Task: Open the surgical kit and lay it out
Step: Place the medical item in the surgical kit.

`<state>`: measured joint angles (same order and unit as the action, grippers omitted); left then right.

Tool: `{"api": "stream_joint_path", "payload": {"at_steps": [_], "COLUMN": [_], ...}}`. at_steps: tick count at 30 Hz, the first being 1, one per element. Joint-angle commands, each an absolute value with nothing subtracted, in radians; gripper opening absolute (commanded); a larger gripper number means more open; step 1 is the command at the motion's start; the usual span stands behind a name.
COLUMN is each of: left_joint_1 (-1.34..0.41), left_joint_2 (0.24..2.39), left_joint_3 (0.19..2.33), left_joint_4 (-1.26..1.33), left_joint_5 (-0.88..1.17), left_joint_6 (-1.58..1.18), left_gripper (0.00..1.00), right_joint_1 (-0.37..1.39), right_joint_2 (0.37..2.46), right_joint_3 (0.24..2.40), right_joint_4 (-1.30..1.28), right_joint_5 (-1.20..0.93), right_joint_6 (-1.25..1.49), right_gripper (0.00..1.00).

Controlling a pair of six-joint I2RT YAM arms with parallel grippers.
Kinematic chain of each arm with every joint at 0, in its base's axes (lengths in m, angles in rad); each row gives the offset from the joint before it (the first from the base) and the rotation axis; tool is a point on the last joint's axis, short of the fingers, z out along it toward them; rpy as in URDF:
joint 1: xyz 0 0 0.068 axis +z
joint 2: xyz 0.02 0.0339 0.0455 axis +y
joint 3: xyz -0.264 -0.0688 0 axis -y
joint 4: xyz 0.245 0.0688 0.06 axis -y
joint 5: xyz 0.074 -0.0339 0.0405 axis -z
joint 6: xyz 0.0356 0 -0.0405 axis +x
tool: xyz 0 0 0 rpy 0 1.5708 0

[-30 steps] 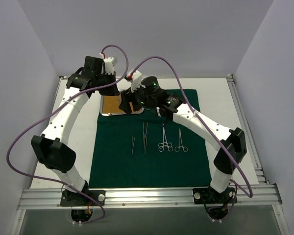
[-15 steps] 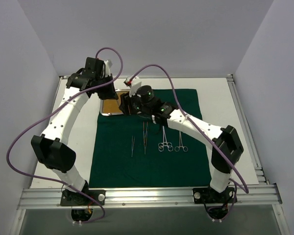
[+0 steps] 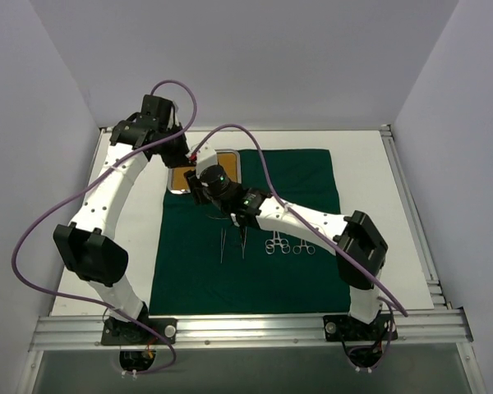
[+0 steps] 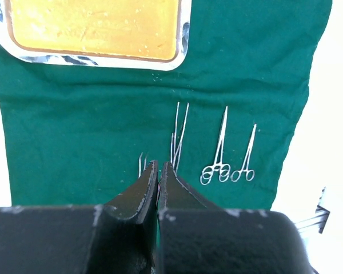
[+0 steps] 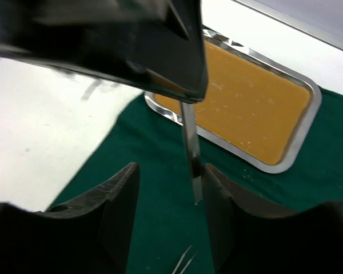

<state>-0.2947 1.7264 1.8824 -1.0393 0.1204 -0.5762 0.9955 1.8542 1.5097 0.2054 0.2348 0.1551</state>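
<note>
The dark green cloth [image 3: 255, 246] lies spread flat. The steel tray [image 3: 218, 168] with its orange-brown inside sits on the cloth's far left corner and looks empty in the left wrist view [image 4: 94, 28]. Two tweezers [image 3: 232, 240] and two ring-handled clamps [image 3: 289, 243] lie in a row mid-cloth. My left gripper [image 3: 183, 156] is shut on a thin flat metal strip [image 5: 191, 154] that hangs straight down. My right gripper [image 5: 171, 171] is open, and the strip hangs close to its right finger [image 5: 217, 200], high above the cloth by the tray's near edge [image 5: 228, 145].
White table [image 3: 370, 164] surrounds the cloth, with metal rails along the right edge [image 3: 411, 213] and front edge [image 3: 246, 328]. Purple cables loop over both arms. The right arm stretches across the cloth above the instruments.
My right gripper has moved slightly left and down, around the strip held by the left gripper. The left gripper stayed nearly in place.
</note>
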Motion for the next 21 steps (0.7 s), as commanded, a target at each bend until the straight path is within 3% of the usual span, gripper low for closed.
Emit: {"api": "stream_joint_path", "payload": {"at_steps": [1,8,14,15,16,17,21], "left_joint_1": [-0.288,-0.285,-0.285,-0.285,-0.285,-0.285,-0.281], "left_joint_2": [1.723,1.717,1.727,1.729,1.729,1.729,1.721], "left_joint_3": [1.896,1.885,1.871,1.873,1.873,1.873,1.853], "left_joint_4": [-1.051,-1.051,-1.046,-1.043,-1.043,-1.042,-1.011], "left_joint_5": [0.146,0.152,0.166,0.172,0.175,0.178,0.207], "left_joint_6": [-0.626,-0.626,-0.638,-0.64,-0.638,-0.637,-0.609], "left_gripper": [0.02,0.02,0.02,0.02,0.02,0.02,0.03], "right_joint_1": [0.997,1.022,1.058,1.063,1.065,1.066,1.06], "right_joint_2": [1.884,1.922,1.989,1.996,2.003,2.005,1.99], "right_joint_3": [1.558,1.575,1.666,1.681,1.683,1.684,1.672], "right_joint_4": [0.21,0.212,0.172,0.166,0.158,0.158,0.167], "right_joint_5": [0.366,0.455,0.538,0.546,0.552,0.554,0.532], "right_joint_6": [0.127,0.1,0.031,0.028,0.028,0.028,0.052], "right_gripper": [0.42,0.28,0.23,0.2,0.05,0.0,0.0]}}
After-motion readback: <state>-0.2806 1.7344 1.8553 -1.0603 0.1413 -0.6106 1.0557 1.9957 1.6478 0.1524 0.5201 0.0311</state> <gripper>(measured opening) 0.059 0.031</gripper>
